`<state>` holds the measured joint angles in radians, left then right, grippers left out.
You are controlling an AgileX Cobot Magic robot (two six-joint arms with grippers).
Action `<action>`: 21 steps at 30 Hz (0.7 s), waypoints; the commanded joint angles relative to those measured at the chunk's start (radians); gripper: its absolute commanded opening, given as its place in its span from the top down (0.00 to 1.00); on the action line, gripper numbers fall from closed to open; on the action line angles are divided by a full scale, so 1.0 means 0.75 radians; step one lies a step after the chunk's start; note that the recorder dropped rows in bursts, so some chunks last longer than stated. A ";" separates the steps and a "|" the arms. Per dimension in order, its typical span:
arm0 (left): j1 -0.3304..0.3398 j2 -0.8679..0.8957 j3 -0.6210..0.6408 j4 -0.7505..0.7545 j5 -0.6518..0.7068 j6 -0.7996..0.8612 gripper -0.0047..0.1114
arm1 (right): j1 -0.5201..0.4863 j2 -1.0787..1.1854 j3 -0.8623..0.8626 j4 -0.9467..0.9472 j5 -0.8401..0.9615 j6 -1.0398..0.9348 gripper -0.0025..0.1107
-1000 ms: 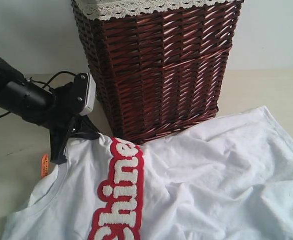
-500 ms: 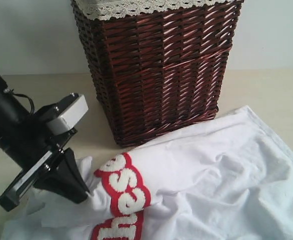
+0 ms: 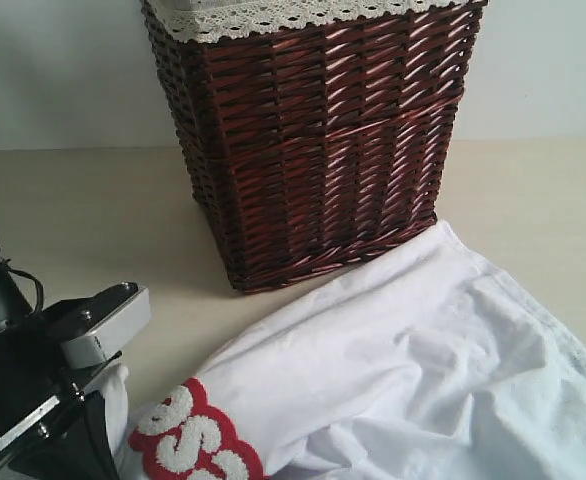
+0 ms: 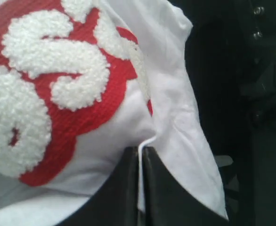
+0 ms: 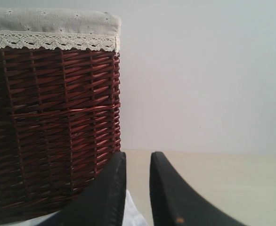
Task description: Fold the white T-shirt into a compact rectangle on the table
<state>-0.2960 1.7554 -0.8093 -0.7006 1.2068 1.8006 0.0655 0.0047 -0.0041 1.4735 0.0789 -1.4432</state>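
Observation:
The white T-shirt [image 3: 403, 360] lies rumpled on the table [image 3: 73, 210] in front of the basket. Its red band with fuzzy white letters [image 3: 188, 440] is down at the exterior view's bottom edge. My left gripper [image 3: 108, 405] is low at the bottom left, shut on a thin edge of the shirt. In the left wrist view that edge runs straight between the closed tips of the gripper [image 4: 142, 149], beside the lettering [image 4: 58, 80]. My right gripper [image 5: 137, 157] is outside the exterior view. Its jaws stand slightly apart with table showing between the tips and a bit of white cloth [image 5: 131, 209] below.
A tall dark red-brown wicker basket [image 3: 313, 140] with white lace trim stands at the back centre, close behind the shirt. In the right wrist view the basket [image 5: 48, 117] is just beside my right fingers. Bare table [image 5: 223, 174] runs back to the pale wall.
My left gripper has swung toward the front left with the shirt edge in it, dragging the lettering to the bottom edge and pulling the shirt's far corner in from the right.

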 commanded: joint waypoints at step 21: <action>0.188 -0.162 -0.240 -0.155 -0.459 -0.194 0.40 | 0.002 -0.006 0.005 0.000 -0.001 0.002 0.80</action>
<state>-0.1873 1.5829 -0.9854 -0.8014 0.8913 1.6796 0.0655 0.0047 -0.0041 1.4735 0.0789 -1.4432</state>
